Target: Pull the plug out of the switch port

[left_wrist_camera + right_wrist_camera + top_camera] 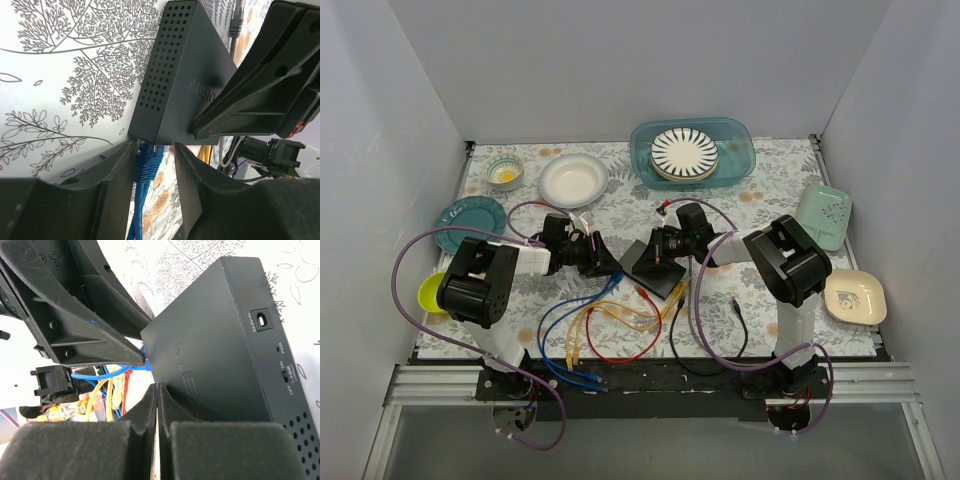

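Note:
The switch (655,266) is a flat black box lying on the flowered cloth mid-table. A blue plug (147,162) sits in a port at its near-left corner. My left gripper (154,146) is open with a finger on each side of that plug; the plug lies against the left finger, with a gap to the right one. In the top view the left gripper (605,262) is at the switch's left edge. My right gripper (157,387) is shut and empty, its tips pressed down on the switch's top (225,340); in the top view it (665,250) is over the box.
Blue, yellow, red and black cables (610,335) lie loose in front of the switch. A teal bin with a striped plate (685,152) stands at the back. A white bowl (573,178), a teal plate (470,215), a green tray (823,215) and a cream dish (855,295) ring the work area.

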Controlling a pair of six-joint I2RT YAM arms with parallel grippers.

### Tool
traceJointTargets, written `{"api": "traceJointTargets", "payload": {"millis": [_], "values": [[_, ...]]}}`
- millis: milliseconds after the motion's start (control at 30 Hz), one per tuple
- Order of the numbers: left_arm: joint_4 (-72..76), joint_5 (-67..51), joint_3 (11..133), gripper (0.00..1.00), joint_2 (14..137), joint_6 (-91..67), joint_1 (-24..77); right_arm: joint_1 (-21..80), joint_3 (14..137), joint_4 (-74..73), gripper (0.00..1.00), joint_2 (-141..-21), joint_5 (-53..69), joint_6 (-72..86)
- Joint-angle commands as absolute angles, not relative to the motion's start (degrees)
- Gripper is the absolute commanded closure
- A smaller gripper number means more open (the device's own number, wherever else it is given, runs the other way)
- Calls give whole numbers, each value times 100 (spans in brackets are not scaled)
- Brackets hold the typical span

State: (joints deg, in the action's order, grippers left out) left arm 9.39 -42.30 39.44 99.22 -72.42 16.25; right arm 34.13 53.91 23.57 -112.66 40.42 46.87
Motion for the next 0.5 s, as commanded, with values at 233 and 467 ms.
{"api": "traceJointTargets", "payload": {"millis": [233,467], "values": [[35,-4228,3805,64,9809,-6856,1740,3393,5300,1582,99,-11426,3524,4157],[446,-3876,3516,58,9616,-7092,1731,3384,5317,1538,99,-11391,3480,4069]]}}
